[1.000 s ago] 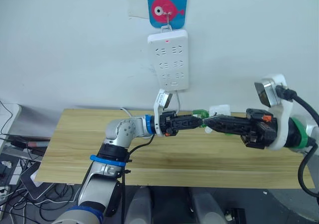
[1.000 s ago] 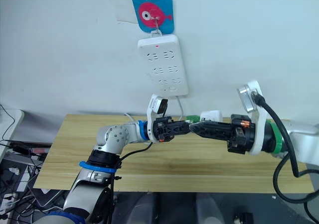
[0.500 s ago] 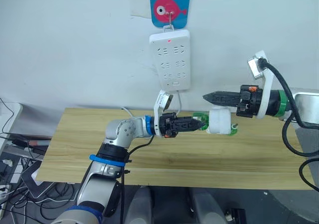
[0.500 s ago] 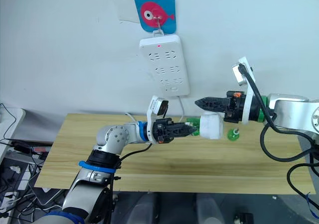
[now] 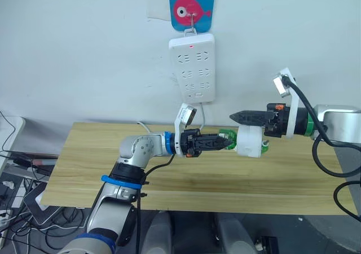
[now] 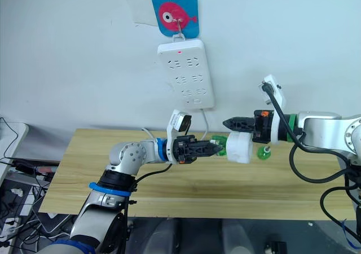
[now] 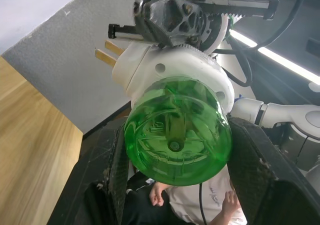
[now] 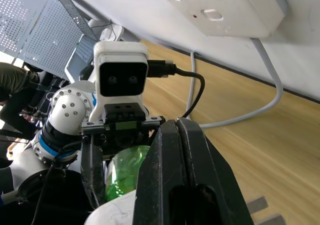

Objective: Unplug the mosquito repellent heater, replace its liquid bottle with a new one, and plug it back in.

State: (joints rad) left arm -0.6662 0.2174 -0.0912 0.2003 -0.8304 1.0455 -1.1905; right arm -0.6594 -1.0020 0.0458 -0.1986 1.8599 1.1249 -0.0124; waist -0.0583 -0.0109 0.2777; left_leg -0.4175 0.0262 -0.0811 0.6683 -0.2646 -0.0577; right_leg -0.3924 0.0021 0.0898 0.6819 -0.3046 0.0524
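Two grippers: we see left gripper point(image 5: 228, 143) clamped on green bottle point(image 7: 177, 131), heater point(image 5: 249, 140) attached; right gripper point(image 5: 232, 117), fingers together, has let go, now just above heater. Right gripper opening and pulling away next, we reckon.

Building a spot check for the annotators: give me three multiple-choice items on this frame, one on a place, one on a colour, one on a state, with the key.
1. Where is the mosquito repellent heater?
A. plugged into the power strip
B. held above the table beside the left gripper
C. lying on the floor

2. What colour is the bottle on the heater?
A. green
B. red
C. clear

3. How do the right gripper's jaws stand?
A. wide open
B. closed together, holding nothing
C. clamped on the cord

Key: 1 B, the heater hangs over the wooden table with the left gripper at its bottle; the power strip has no plug in it. 2 A, the left wrist view shows it green. 3 B, the right wrist view shows the jaws pressed together.
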